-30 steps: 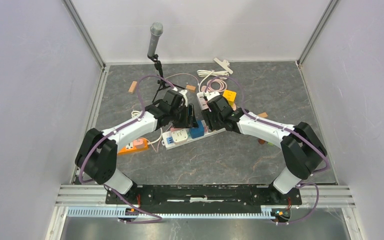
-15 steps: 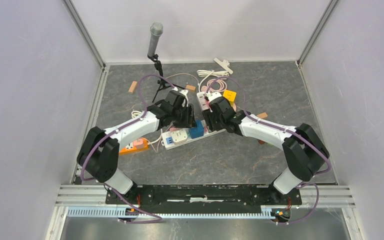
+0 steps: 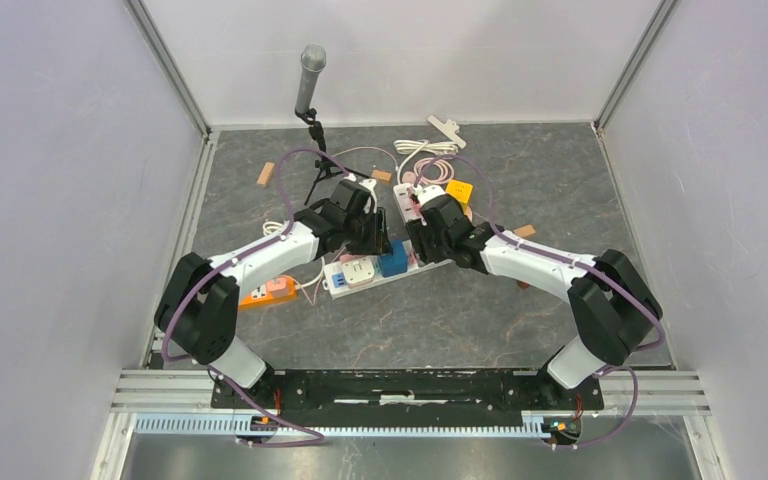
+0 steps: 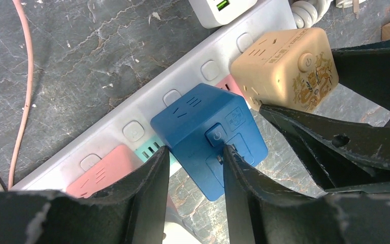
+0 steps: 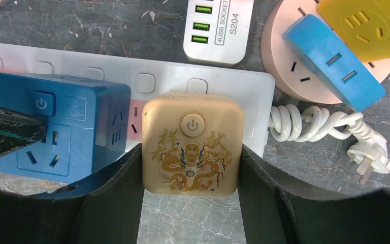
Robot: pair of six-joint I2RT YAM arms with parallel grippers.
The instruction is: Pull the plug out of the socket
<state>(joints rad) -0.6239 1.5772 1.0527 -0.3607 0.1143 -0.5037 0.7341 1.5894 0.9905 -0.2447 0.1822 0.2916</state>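
Observation:
A white power strip lies mid-table with two cube plugs seated in it. My right gripper is shut on the gold dragon-printed plug, with a finger pressed to each side. My left gripper is closed on a corner of the blue cube plug. Its narrow gap is smaller than the cube. One tip is at the cube's left edge and the other lies over its button face. Floor shows between the fingers.
Behind the strip lie a white USB charger, a round pink socket bearing blue and yellow adapters, and a coiled white cord. A microphone stand rises at the back. An orange strip and a pink cable lie left.
The left gripper's jaws have narrowed over the blue plug and the arm has shifted slightly back. The right gripper keeps its hold on the gold plug, and its arm has shifted only slightly.

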